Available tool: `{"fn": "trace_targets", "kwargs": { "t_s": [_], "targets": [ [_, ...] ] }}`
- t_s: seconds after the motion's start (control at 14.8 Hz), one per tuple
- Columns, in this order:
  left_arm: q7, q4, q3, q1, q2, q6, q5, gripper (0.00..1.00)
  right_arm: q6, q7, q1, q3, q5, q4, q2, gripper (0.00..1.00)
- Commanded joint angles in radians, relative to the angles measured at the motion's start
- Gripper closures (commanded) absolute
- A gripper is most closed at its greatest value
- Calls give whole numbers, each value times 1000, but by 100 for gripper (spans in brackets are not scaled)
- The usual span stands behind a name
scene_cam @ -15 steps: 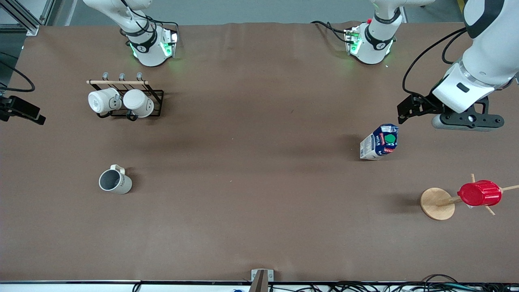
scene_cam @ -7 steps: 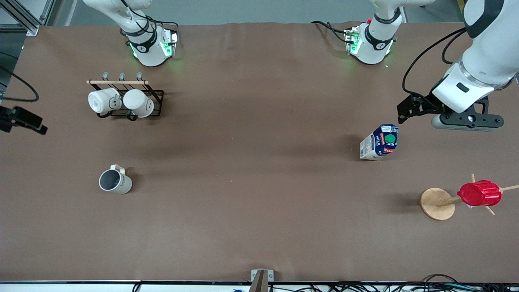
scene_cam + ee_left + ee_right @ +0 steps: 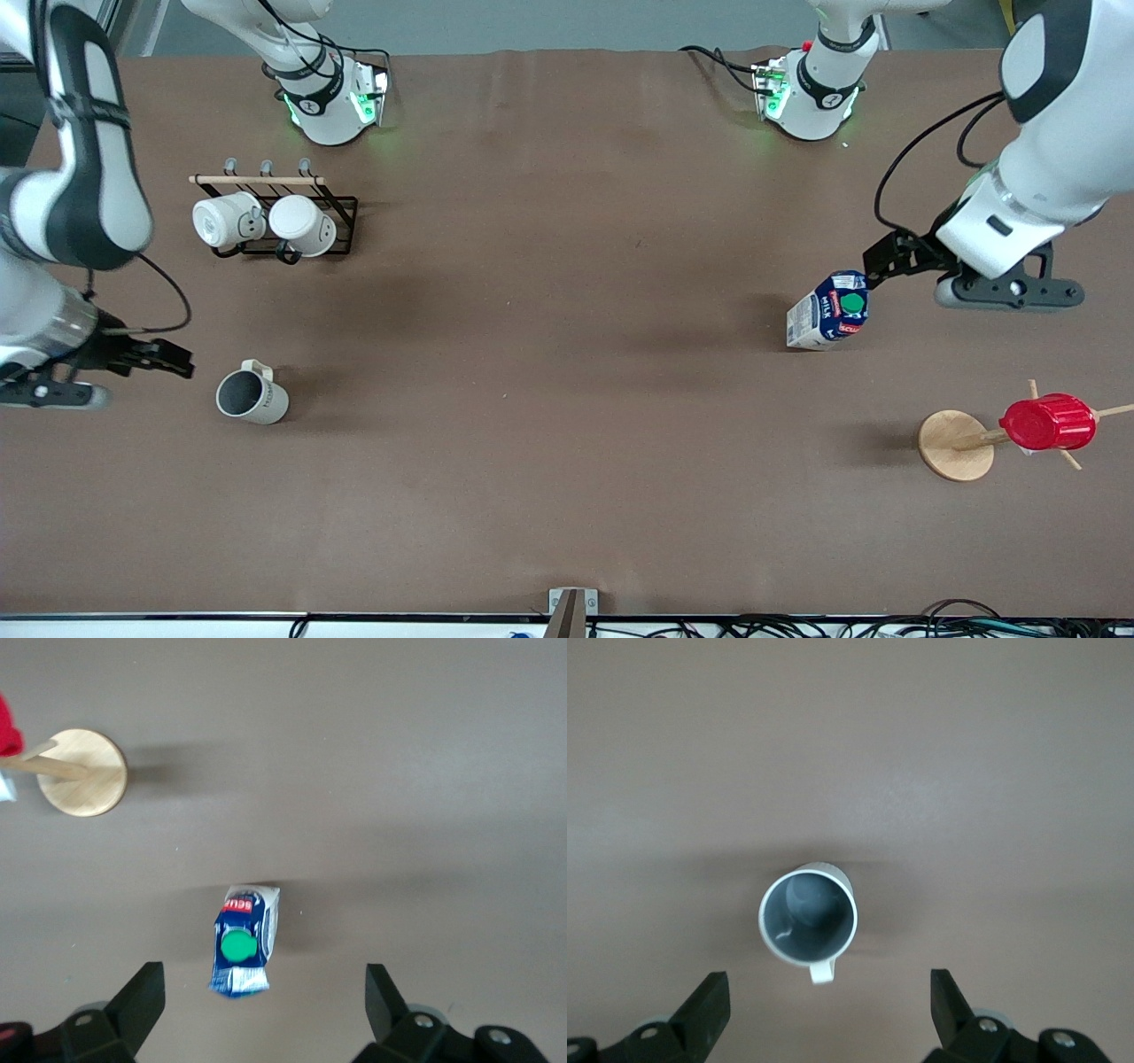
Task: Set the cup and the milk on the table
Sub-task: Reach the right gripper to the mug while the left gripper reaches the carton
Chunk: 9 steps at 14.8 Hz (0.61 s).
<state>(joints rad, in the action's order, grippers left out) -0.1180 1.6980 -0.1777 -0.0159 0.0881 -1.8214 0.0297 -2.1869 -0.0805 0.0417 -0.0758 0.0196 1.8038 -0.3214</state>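
The cup (image 3: 252, 397), beige-white with a dark grey inside, stands upright on the brown table (image 3: 567, 372) toward the right arm's end. My right gripper (image 3: 177, 360) is open and empty, over the table just beside the cup. In the right wrist view the cup (image 3: 808, 917) shows just ahead of the open right gripper (image 3: 828, 1005), its handle toward the jaws. The milk (image 3: 830, 310) stands on the table toward the left arm's end. My left gripper (image 3: 881, 257) is open and empty, high above the carton. In the left wrist view the milk (image 3: 244, 942) reaches in between the open left gripper's (image 3: 263, 1005) fingertips.
A black rack (image 3: 275, 213) with two white mugs (image 3: 226, 220) stands near the right arm's base. A round wooden disc (image 3: 955, 445) with a peg stand holds a ribbed red cup (image 3: 1047, 422), nearer the front camera than the milk. The disc (image 3: 84, 773) also shows in the left wrist view.
My right arm has swung in from the table's edge and its gripper is now beside the cup. My left gripper has moved a little closer to the milk. Cup and milk have not moved.
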Motion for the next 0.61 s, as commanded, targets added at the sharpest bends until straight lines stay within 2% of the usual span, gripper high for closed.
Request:
{"fn": "trace_targets", "kwargs": {
  "t_s": [0.0, 0.2, 0.54],
  "targets": [
    [9, -5, -5, 4, 80, -55, -20, 0, -83, -15, 6, 5, 6, 20, -68, 0],
    [9, 35, -5, 2, 137, -126, -53, 0, -160, -33, 9, 5, 6, 22, -142, 0],
    [9, 201, -5, -1, 153, -346, -54, 0, -252, -54, 20, 5, 6, 35, -205, 0]
  ]
}}
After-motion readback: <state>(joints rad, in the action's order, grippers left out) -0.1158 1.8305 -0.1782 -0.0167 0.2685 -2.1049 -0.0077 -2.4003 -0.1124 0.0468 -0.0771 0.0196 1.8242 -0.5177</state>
